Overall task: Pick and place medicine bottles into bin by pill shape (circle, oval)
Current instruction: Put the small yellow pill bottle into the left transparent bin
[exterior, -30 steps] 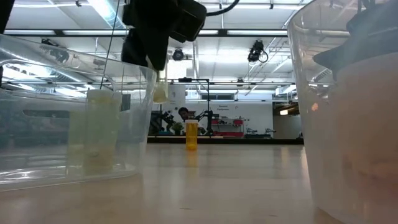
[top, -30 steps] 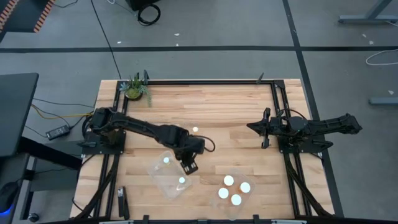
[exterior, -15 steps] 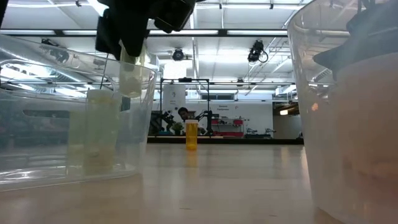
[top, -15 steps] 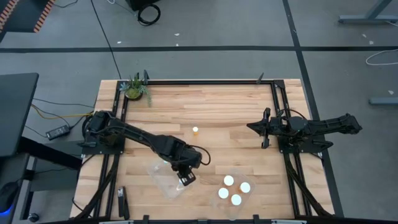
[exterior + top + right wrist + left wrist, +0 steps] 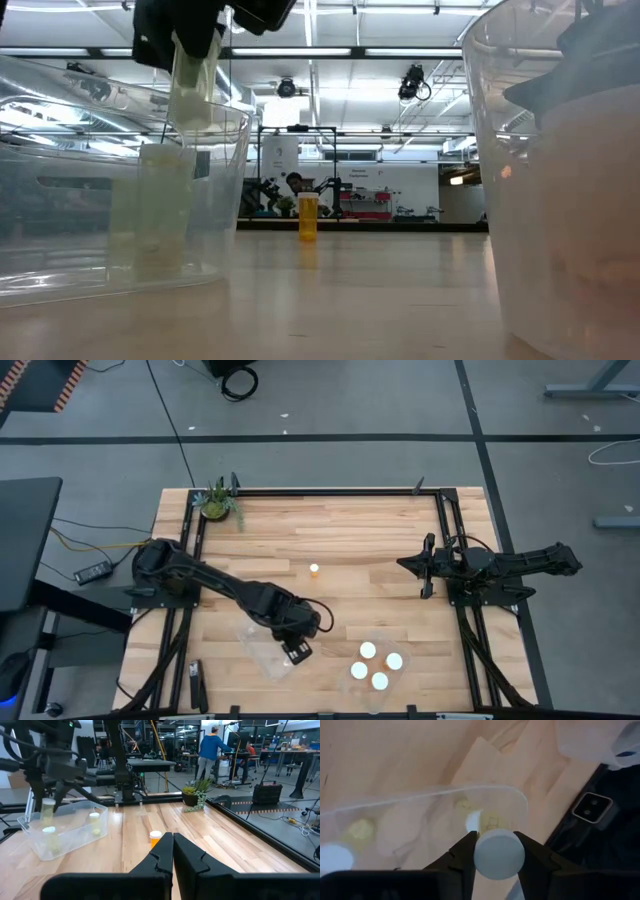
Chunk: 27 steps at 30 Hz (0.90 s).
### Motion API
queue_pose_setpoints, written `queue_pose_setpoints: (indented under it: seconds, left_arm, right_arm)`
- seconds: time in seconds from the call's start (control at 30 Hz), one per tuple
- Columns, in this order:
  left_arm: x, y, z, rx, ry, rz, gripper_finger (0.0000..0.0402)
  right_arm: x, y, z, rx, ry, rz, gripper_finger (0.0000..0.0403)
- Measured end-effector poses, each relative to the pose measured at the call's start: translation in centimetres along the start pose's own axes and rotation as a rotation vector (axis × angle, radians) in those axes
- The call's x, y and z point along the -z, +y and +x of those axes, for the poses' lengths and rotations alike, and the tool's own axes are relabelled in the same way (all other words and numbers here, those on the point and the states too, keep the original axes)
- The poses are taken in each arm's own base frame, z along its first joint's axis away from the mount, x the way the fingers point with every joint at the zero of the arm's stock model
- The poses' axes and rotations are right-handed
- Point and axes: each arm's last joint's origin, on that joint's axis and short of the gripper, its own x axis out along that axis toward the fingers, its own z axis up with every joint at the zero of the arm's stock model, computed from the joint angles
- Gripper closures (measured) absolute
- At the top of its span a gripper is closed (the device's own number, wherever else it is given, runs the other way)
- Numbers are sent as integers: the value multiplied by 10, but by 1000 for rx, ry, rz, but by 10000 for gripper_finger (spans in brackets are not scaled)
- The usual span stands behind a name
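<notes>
My left gripper [image 5: 297, 650] is shut on a pale yellow medicine bottle with a white cap [image 5: 498, 854] and hangs over the left clear tub [image 5: 262, 648]. In the low view the bottle [image 5: 190, 88] hangs at the height of the tub's rim [image 5: 120, 90]. Other bottles stand inside this tub [image 5: 94, 821]. The right clear tub [image 5: 392, 682] holds several white-capped bottles [image 5: 368, 650]. One bottle [image 5: 314, 570] stands upright on its base, alone at the table's middle. My right gripper [image 5: 172, 851] waits shut at the right side of the table. My left gripper pinches the bottle at its top end, one finger [image 5: 465, 855] on either side, level with the white cap [image 5: 498, 865]. The fingers come steeply from above. The bottle's body [image 5: 188, 100] hangs below them, slightly tilted, clear of the tub's floor.
A green potted plant [image 5: 217, 502] stands at the far left corner. A black frame [image 5: 330, 491] runs along the table's far edge and sides. Bare wood lies between the lone bottle and the right arm [image 5: 490, 567]. A person [image 5: 207, 750] stands in the room beyond.
My left gripper has carried the bottle toward the table's near edge and a little left, from beside the left tub to over it, rolling its wrist. The bottle stays held and clear of the tub's floor.
</notes>
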Motion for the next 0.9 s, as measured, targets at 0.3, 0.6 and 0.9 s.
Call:
queue_pose_setpoints:
  seconds: [0.3,0.6,0.9]
  left_arm:
    - [19,-6,-11,-27,-16,-78,281]
    - [45,-13,-6,-128,-53,-119,272]
    - [70,-26,5,-161,-126,-153,280]
  right_arm:
    - [0,0,0,0,0,0,383]
    - [0,0,0,0,0,0,383]
    - [0,0,0,0,0,0,383]
